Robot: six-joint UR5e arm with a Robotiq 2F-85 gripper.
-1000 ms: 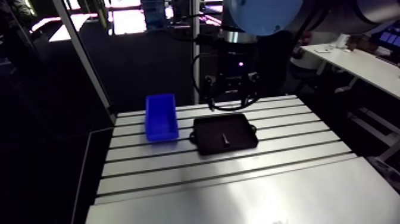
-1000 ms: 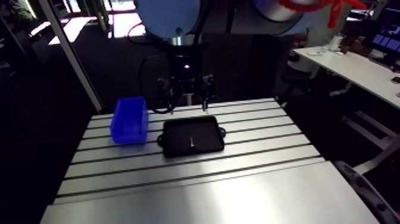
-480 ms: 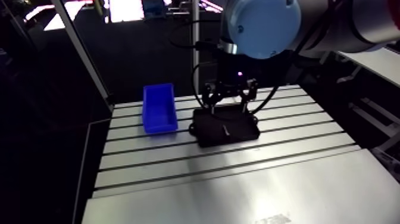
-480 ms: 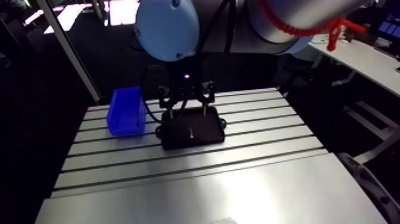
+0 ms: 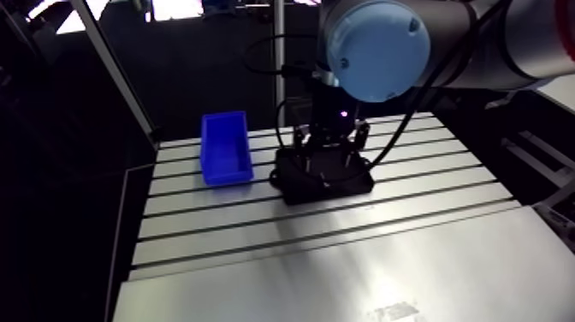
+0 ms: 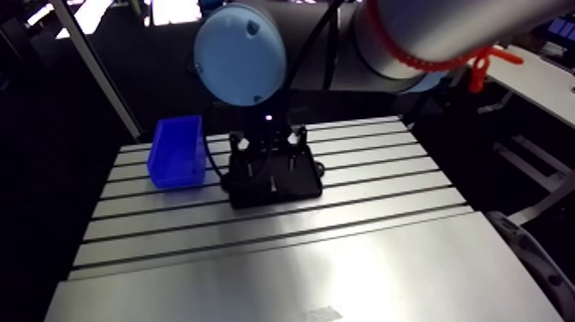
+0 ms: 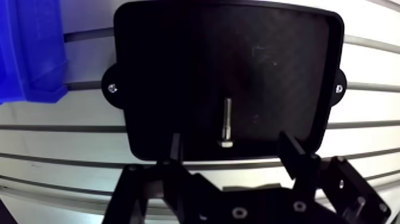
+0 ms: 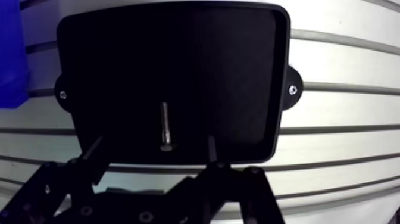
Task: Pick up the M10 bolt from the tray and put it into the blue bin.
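Approach step. My gripper [image 7: 230, 143] is wide open, holding nothing, over the tray [image 7: 178, 59]. M10 bolt [image 7: 227, 122] lies flat between my fingers. Blue bin [image 5: 226, 147] sits mid-left in the arm view. Next: descend, close across the shank.

Light pools on the near, smooth end of a slotted aluminium table [image 5: 342, 257] in a mostly dim room, with dark grooves running side to side across the table's far half. A pale metal post [image 5: 115, 75] slants upward from just beyond the far left corner. Bright patches of light [image 5: 175, 8] glow high in the background. A white desk [image 6: 554, 81] stands well off the table's right edge, and the floor around it lies in darkness.
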